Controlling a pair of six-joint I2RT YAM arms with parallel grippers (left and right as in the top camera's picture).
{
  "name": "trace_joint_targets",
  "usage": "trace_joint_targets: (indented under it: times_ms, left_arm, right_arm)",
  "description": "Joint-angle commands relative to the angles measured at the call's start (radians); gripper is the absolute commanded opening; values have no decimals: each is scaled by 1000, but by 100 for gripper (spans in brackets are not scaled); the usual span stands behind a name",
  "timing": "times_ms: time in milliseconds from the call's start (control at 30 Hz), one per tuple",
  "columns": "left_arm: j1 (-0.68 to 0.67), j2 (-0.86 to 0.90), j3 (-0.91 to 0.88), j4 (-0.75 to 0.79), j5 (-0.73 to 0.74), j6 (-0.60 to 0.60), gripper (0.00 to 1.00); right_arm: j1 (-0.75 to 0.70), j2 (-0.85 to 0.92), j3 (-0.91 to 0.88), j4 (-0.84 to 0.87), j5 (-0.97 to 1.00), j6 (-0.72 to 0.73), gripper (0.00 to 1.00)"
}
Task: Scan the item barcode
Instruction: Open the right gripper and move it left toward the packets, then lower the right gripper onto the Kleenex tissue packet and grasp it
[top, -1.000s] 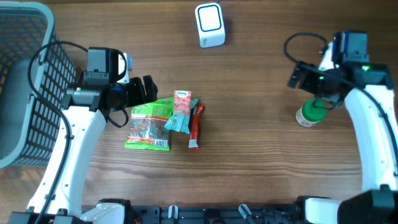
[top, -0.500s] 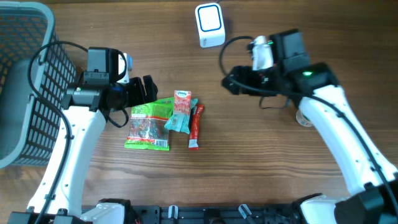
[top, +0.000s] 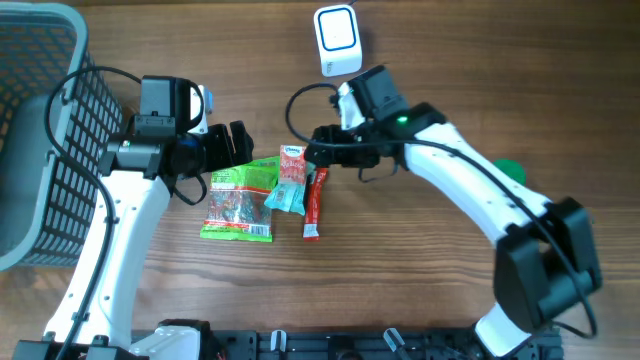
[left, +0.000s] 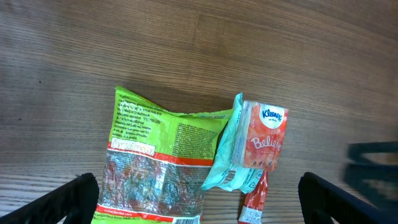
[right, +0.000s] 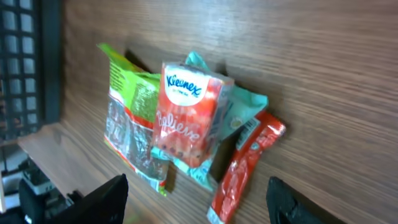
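Wooden desk (top: 420, 290) carries everything. Right end effector (top: 320, 150), fingers apart and gripping nothing, hovers just beside the tissue pack (top: 292, 165), which overlaps a green bag (top: 238, 200) beside 1 red stick (top: 314, 205). Left end effector (top: 238, 145) stands wide nearby, scanner (top: 337, 40) well apart.

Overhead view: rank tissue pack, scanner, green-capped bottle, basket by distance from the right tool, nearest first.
From the right tool:
1. tissue pack, just beside it
2. scanner, top edge
3. green-capped bottle, behind the right arm
4. basket, far left
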Motion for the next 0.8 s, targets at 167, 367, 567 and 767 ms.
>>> trace_joint_targets:
  times_ms: [167,367,567,767]
  left_arm:
    - [-5,3,3,2,11,-8,100]
    - [-5,3,3,2,11,-8,100]
    - [-5,3,3,2,11,-8,100]
    - [-5,3,3,2,11,-8,100]
  right_arm:
    - [57,170,-8,147,0,62,70]
    - [57,240,-8,211,-16,115,53]
    - [51,206,-8,206,-39,111,38]
    - [44,111,-8,194,-19,98,29]
